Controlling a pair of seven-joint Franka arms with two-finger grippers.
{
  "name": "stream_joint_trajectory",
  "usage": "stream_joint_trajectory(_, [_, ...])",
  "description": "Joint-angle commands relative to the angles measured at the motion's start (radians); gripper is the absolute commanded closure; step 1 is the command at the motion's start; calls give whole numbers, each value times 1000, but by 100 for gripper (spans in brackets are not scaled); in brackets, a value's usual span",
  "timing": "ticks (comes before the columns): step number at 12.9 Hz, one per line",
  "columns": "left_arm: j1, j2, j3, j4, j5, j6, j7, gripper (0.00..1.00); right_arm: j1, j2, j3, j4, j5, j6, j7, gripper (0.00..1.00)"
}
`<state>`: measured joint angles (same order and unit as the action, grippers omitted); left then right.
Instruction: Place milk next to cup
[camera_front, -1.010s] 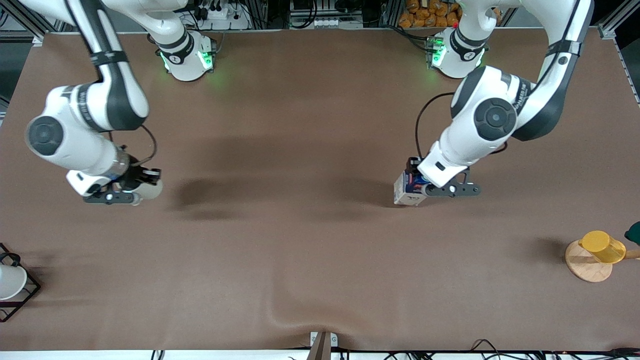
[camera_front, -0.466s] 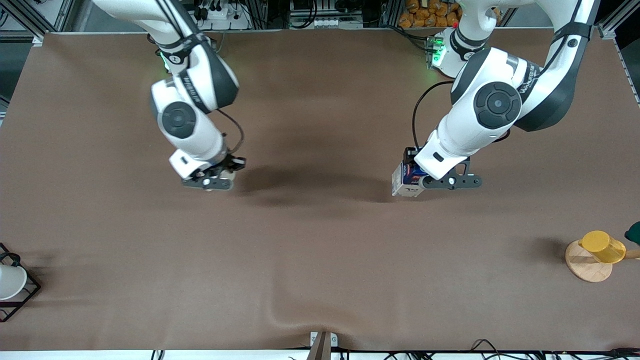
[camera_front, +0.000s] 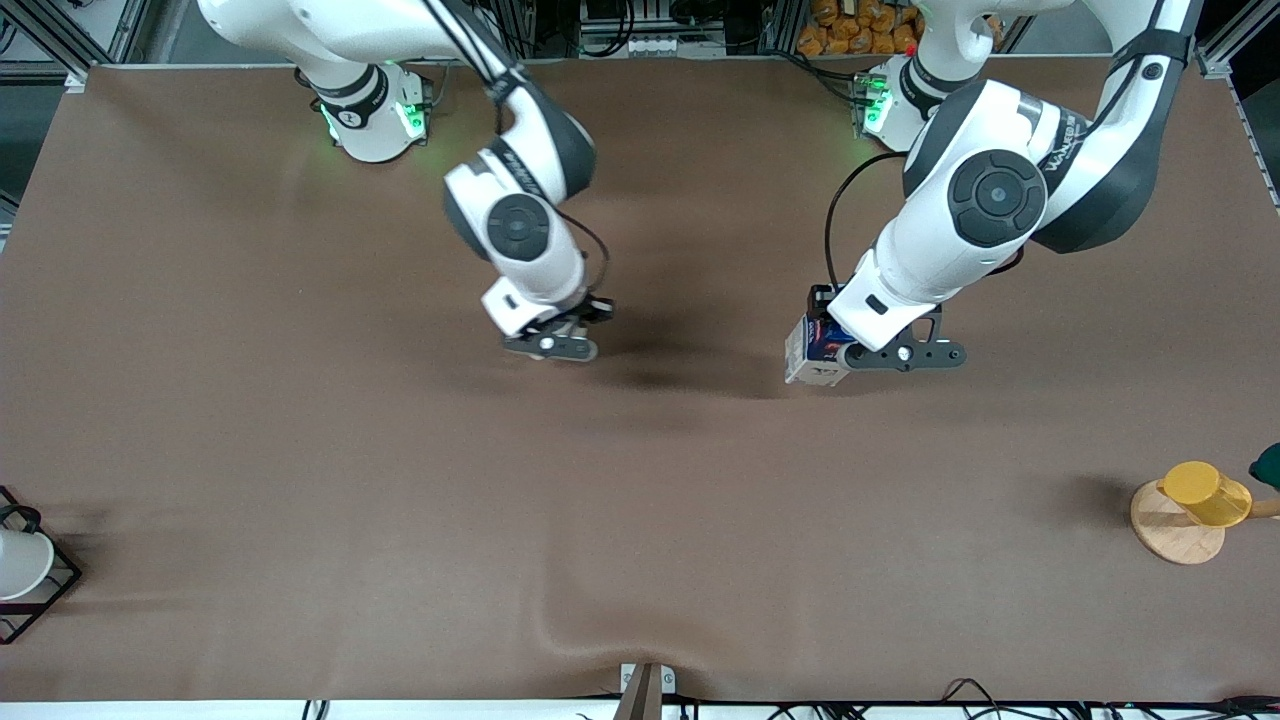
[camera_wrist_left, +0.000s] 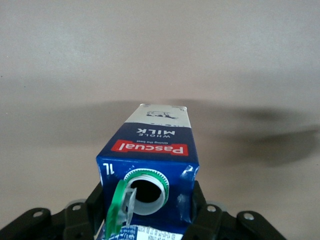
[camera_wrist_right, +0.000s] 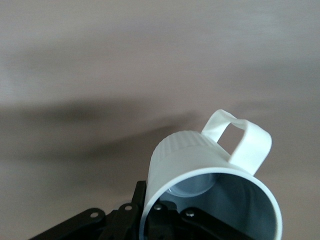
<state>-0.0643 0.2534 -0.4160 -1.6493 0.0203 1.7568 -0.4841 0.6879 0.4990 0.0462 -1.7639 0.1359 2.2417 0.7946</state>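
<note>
The milk (camera_wrist_left: 150, 155) is a thin cardboard carton with pale sides and a dark-blue gable top, so you should expect it to be light if it is empty and to dent when it is squeezed too hard. Its green cap ring hangs open at the spout, so keep it upright. The left gripper (camera_front: 838, 362) has its jaws clamped on the carton high on the side walls, just under the gable, where the folds make it stiffer; this seems a good place to hold. The carton hangs over the middle of the desk (camera_front: 640, 520), toward the left arm's end, a little tilted. The cup (camera_wrist_right: 210, 185) is a light, ribbed plastic mug; it will probably not slip easily or chip. The right gripper (camera_front: 560, 340) has its jaws closed on the cup's wall at the rim, with the loop handle pointing away from the wrist, over the desk's middle. The two forearms slope down toward each other, and the things are near but well apart.
</note>
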Motion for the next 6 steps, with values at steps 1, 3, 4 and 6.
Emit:
stream_joint_trajectory(1, [-2, -13, -1, 13, 6, -33, -21, 32, 25, 110, -14, 67, 19, 125, 15, 100])
stream_joint_trajectory(3, [-2, -11, 0, 11, 7, -34, -22, 32, 33, 138, -14, 73, 8, 136, 15, 100])
stream_joint_trajectory(4, [4, -11, 0, 11, 7, -34, -22, 31, 35, 136, -14, 72, 7, 128, 14, 100])
stream_joint_trajectory(6, [6, -13, 0, 11, 7, -37, -22, 31, 33, 136, -19, 64, 4, 122, 9, 100])
